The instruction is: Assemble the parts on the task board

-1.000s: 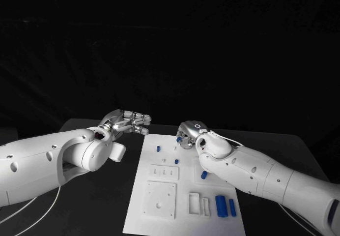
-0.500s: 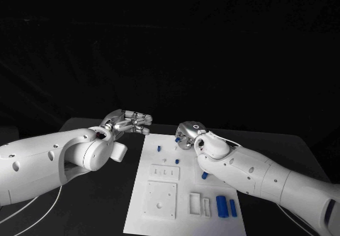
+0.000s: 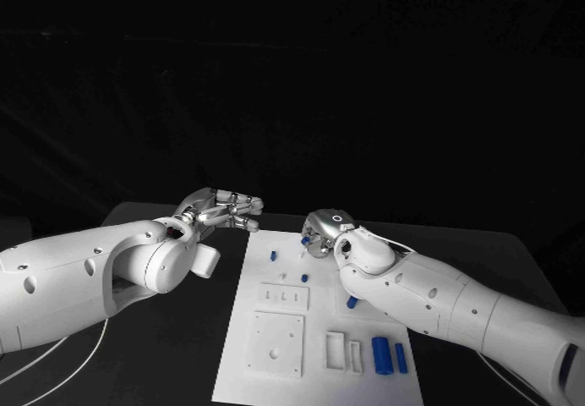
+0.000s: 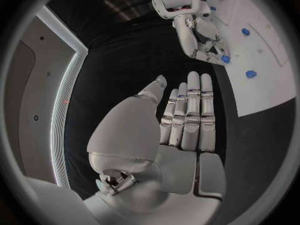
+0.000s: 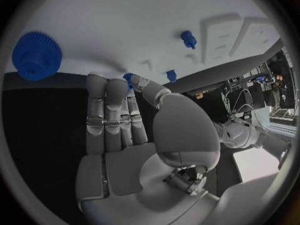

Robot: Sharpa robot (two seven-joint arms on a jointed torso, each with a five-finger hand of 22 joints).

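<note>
One released left robot hand off-board; right robot hand pinching blue part.

A white rectangular task board lay flat on the black table. Small blue parts stood near its far end. Two blue cylinders lay side by side at its near right corner.

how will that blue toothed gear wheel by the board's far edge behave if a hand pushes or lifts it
The blue toothed gear wheel looks like rigid plastic, so probably stiff and light. It lies flat on the white task board, so a push would likely slide it rather than roll it. Its teeth should give fingers some grip.
</note>
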